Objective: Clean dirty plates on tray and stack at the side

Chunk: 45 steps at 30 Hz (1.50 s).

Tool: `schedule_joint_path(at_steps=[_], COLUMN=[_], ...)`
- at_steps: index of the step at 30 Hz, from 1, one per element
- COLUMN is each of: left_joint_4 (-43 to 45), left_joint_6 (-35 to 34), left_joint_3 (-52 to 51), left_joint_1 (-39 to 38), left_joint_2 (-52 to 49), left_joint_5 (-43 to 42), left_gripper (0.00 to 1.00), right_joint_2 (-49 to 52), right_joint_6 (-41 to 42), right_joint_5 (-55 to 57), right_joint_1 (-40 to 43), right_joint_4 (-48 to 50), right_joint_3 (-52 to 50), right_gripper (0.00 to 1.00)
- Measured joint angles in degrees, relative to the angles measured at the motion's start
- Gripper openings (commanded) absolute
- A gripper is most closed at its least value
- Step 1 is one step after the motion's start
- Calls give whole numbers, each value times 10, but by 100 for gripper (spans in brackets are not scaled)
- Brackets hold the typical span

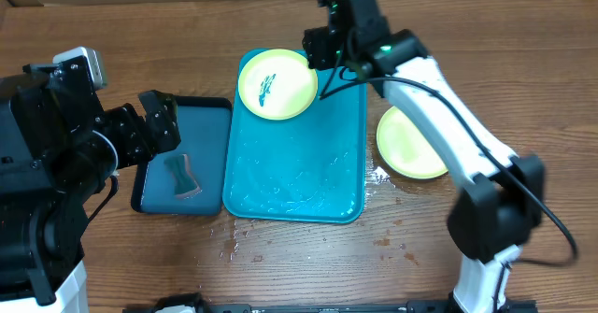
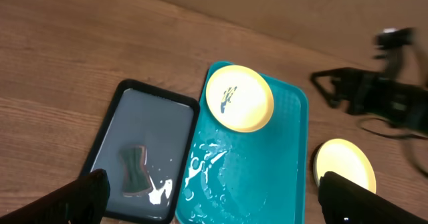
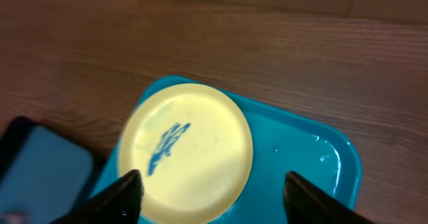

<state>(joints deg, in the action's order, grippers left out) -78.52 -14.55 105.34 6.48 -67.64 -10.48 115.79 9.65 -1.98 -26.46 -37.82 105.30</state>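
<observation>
A yellow-green plate (image 1: 277,83) with a blue scribble lies at the far left corner of the cyan tray (image 1: 294,177). In the right wrist view the same plate (image 3: 186,150) sits below my right gripper (image 3: 214,192), which hovers over it open and holds nothing. A second yellow-green plate (image 1: 411,143) with no visible marks rests on the table right of the tray. My left gripper (image 2: 214,198) is open and empty, raised above the black tray.
A smaller black tray (image 1: 201,131) lies left of the cyan one, with a dark sponge (image 1: 182,176) and some water in it. Water and suds pool on the cyan tray's near half. Droplets dot the table in front.
</observation>
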Motion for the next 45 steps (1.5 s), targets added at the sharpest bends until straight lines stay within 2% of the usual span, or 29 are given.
schedule_joint_path(at_steps=[5,8,9,10,14,16,22,28,34,37,41,44,45], left_joint_4=[-12,-18,-19,-19,-22,-25,-27,-38,-79,-95,-117,-140,-147], left_joint_6=[0,0,0,0,2,2,2,2,2,2,2,0,-1], left_joint_3=[0,0,0,0,0,0,0,0,0,-2,-6,-9,-9], left_joint_1=[0,0,0,0,0,0,0,0,0,0,0,0,0], left_joint_2=[0,0,0,0,0,0,0,0,-12,-28,-61,-89,-99], left_joint_5=[0,0,0,0,0,0,0,0,0,0,3,21,32], left_gripper=[100,100,100,100,100,100,100,100,100,100,100,100,100], right_joint_2=[97,143,154,164,179,179,164,97,34,32,36,39,40], right_joint_6=[-7,-7,-8,-7,-7,-6,-7,2,93,144,200,233,236], right_joint_5=[21,17,13,8,-18,-25,-42,-40,-40,-40,-58,-72,-76], right_joint_1=[2,3,3,3,2,2,1,1,1,-3,-25,-48,-55], right_joint_4=[45,52,51,47,27,10,-86,-202,-323,-306,-219,-160,-156], right_joint_3=[-10,-17,-18,-18,-20,-19,-5,-4,2,-35,-138,-193,-201], right_gripper=[75,69,64,50,15,4,4,4,4,4,4,27,31])
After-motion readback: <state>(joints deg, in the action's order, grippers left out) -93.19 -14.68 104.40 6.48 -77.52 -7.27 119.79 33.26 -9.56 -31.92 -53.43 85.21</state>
